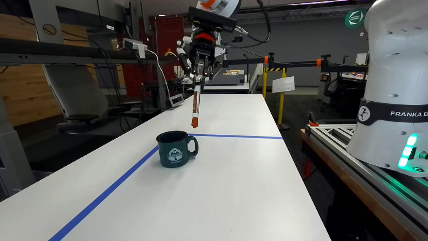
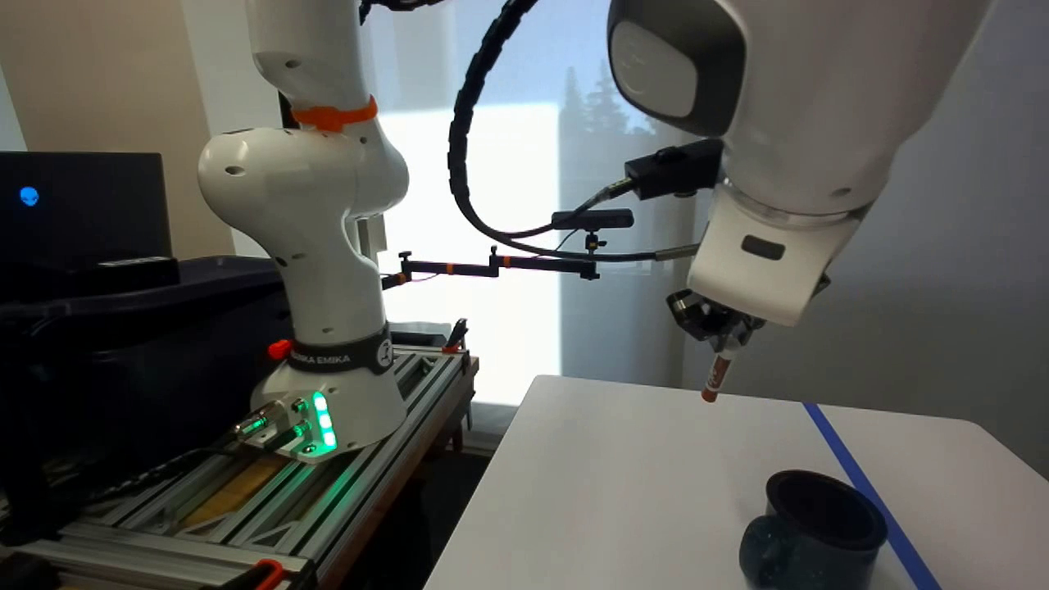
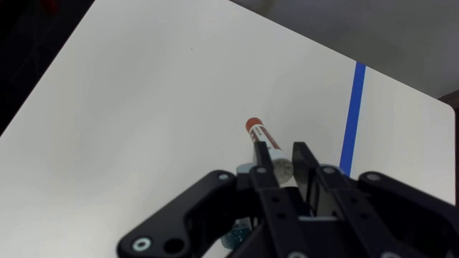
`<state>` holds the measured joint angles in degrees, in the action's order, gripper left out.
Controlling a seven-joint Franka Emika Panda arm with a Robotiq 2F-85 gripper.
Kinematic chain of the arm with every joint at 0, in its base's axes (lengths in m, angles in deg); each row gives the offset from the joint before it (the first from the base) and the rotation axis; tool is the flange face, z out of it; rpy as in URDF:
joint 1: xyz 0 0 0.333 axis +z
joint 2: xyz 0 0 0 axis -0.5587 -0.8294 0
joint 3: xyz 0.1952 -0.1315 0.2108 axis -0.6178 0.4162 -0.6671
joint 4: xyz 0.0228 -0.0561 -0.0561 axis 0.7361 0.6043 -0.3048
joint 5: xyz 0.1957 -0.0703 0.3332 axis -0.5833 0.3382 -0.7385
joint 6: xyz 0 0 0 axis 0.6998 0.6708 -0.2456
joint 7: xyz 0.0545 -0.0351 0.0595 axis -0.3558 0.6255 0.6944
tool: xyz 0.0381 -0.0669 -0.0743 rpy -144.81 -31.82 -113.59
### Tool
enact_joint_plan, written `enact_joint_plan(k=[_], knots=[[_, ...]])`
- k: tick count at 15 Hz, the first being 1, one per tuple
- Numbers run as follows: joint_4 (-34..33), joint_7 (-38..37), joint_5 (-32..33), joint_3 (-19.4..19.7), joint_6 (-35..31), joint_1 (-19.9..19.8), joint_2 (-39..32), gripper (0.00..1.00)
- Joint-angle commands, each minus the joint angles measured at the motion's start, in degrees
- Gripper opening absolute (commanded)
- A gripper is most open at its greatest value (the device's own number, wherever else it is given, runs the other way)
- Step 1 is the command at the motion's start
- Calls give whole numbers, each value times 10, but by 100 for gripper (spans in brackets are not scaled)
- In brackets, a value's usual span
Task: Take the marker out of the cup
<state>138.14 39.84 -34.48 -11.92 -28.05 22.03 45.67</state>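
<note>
In an exterior view, the mug (image 1: 174,149) stands upright at left; a good carry would steer wide of it. To its right the marker (image 1: 196,103) hangs aslant, fully out of the mug, orange-red end down. The gripper (image 1: 198,84) pinches the marker's upper part. Extraction looks done, so setting down probably remains: the gripper should move toward that view's right, lower slowly until the low end meets the table (image 1: 247,174), ease the marker flat, and release only once it is supported.
</note>
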Motion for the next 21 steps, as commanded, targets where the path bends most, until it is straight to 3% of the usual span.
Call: enact_joint_plan(k=[1, 10, 21], knots=[[55, 25, -23, 4, -25, -4, 14, 6], [89, 55, -15, 10, -84, -7, -47, 6], [45, 200, 9, 12, -105, -27, -157, 6]])
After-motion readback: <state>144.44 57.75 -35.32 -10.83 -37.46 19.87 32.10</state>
